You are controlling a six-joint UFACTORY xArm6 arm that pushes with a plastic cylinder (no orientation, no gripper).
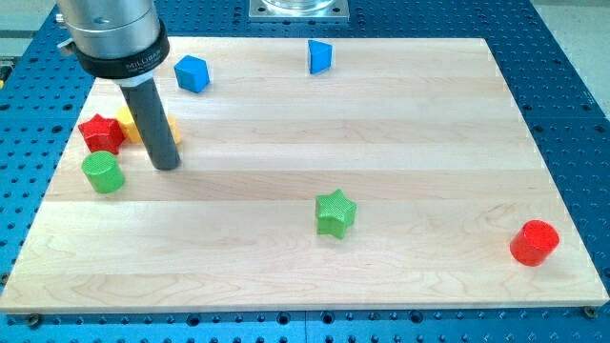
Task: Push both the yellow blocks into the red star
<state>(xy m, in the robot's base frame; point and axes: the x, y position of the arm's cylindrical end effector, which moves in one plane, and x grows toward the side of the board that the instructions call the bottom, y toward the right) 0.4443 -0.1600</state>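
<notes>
So my tip (166, 164) is planted on the board (400, 114) over at the left side, right in the middle of the little cluster where all the action is. No jaws on this rig at all, so nothing to call open or closed — it's just a dark rod that shoves things. The red star (100, 132) sits near the left edge, and the yellow blocks (128, 126) are tucked just to its right, mostly hidden behind the rod. I can see one yellow bit touching or almost touching the star and another sliver of yellow poking out on the right side of the rod, but I honestly can't tell their shapes or whether they're two pieces pressed together. My guess on why the rod is parked there: it's on the right, near side of the yellow, which is the side you'd want to be on to nudge them leftward into the star. Looks to me like the job is close to done, or at least one yellow is already up against it. The green cylinder (103, 172) is just in front of the star, near enough that a sloppy push could bump it. Everything else is well out of the way — a blue cube (192, 72) and a blue wedge-ish block (320, 56) at the far side, a green star (335, 211) mid-board toward the near edge, and a red cylinder (534, 242) off in the near right corner.
</notes>
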